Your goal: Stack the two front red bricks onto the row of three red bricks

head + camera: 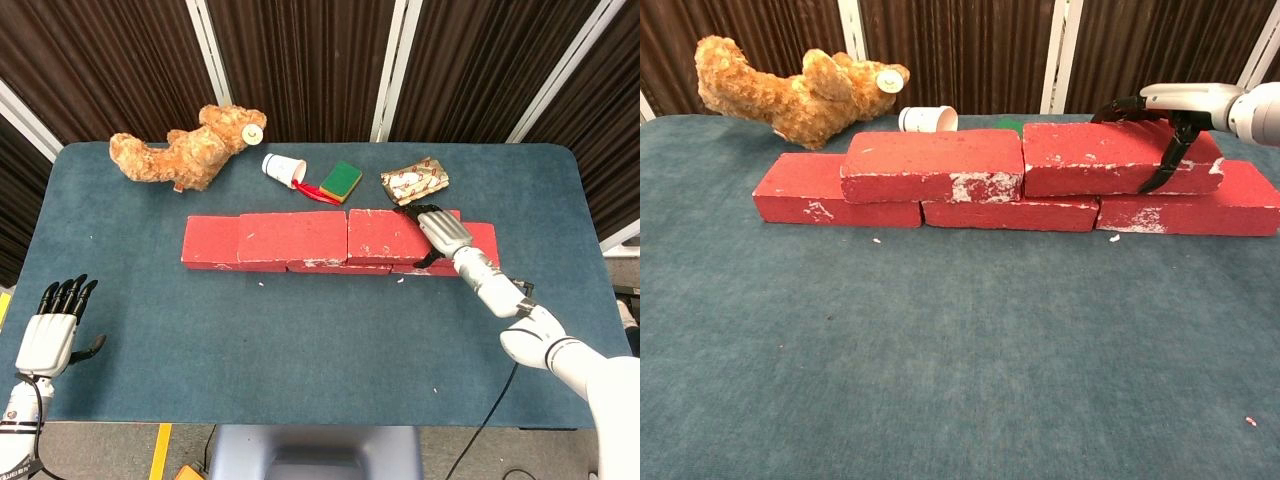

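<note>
Three red bricks form the bottom row: left (830,196), middle (1010,214), right (1205,207). Two more red bricks lie on top, end to end: the upper left brick (932,163) (290,237) and the upper right brick (1105,158) (383,233). My right hand (1170,108) (440,230) grips the right end of the upper right brick, fingers over its back edge and thumb down its front face. My left hand (50,335) rests open near the table's front left corner, far from the bricks.
Behind the bricks lie a teddy bear (190,150), a tipped white cup (283,168), a green-and-yellow sponge (341,180) and a patterned packet (415,180). Blue cloth covers the table (300,340).
</note>
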`<state>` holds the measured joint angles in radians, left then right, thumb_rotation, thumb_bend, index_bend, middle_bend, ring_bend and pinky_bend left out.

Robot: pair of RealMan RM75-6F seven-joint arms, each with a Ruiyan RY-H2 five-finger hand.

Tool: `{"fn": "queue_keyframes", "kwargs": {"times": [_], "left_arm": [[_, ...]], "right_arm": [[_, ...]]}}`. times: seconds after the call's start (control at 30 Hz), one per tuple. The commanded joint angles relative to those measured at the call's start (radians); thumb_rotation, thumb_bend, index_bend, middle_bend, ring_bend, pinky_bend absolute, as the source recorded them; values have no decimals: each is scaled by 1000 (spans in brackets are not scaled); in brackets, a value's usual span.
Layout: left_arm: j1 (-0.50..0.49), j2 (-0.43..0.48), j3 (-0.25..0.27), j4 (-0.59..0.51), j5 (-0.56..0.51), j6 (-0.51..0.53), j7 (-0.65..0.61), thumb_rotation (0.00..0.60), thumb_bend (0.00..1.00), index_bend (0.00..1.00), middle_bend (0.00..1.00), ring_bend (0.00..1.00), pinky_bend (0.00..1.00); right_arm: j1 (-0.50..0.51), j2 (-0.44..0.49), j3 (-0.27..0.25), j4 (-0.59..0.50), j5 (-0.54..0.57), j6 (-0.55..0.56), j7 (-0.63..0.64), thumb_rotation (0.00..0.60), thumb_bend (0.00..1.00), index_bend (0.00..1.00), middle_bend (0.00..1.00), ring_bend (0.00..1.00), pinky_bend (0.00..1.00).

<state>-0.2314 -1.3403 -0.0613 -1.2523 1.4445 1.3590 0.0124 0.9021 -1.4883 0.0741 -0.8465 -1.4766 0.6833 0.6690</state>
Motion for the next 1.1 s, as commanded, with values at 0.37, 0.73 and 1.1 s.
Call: {"fn": "queue_keyframes", "kwargs": {"times": [0.37, 0.73, 1.1], "left_arm": [[-2, 0, 3, -3, 8, -4, -9, 600, 270, 0, 0, 0, 48], [-4, -3, 4, 8, 11, -6, -23, 600, 267, 0, 0, 0, 48], [-4, -3, 3, 9, 10, -8, -27, 600, 266, 0, 0, 0, 48]], "right_arm": [[-1, 8, 3, -27, 21, -25, -36, 600, 178, 6, 303, 254, 483], [-1, 5, 3, -26, 27, -41, -48, 600, 130, 0, 225, 178, 413], [-3, 9, 4, -34, 30, -47, -58, 600, 86, 0, 166, 110, 358]]}}
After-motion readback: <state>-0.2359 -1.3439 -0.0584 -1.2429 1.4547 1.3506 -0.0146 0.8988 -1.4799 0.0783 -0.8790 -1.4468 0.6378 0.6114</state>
